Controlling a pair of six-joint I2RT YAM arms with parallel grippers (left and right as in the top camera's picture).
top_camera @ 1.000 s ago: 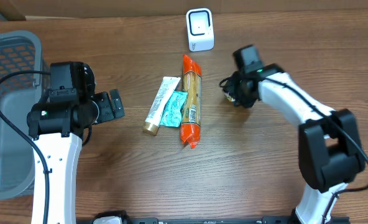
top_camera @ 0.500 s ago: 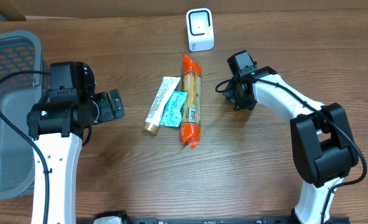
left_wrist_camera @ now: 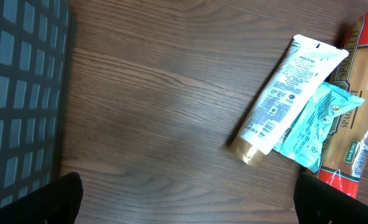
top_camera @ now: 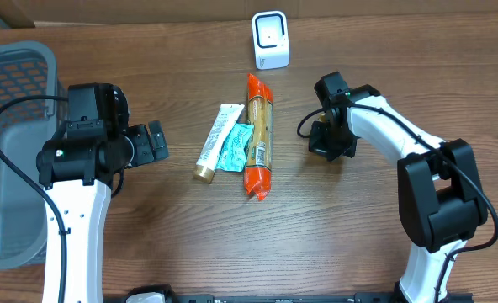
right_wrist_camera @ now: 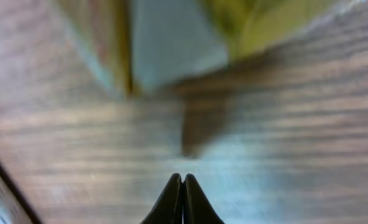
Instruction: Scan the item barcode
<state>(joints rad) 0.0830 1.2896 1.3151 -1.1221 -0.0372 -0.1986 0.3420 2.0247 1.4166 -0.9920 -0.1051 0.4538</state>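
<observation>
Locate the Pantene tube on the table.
Overhead view, centre of the table: the Pantene tube lies leftmost in the pile, its right edge touching the teal packet, with the spaghetti pack just beyond.

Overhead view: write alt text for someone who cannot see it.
A spaghetti packet, white tube and teal sachet lie clustered near a white scanner. The open left gripper and shut right gripper flank them, both empty; a grey basket sits far left.

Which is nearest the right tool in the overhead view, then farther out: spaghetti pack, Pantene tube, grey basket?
From the right tool:
1. spaghetti pack, table centre, just to its left.
2. Pantene tube, beyond the pack, farther left.
3. grey basket, at the table's far left edge.
</observation>
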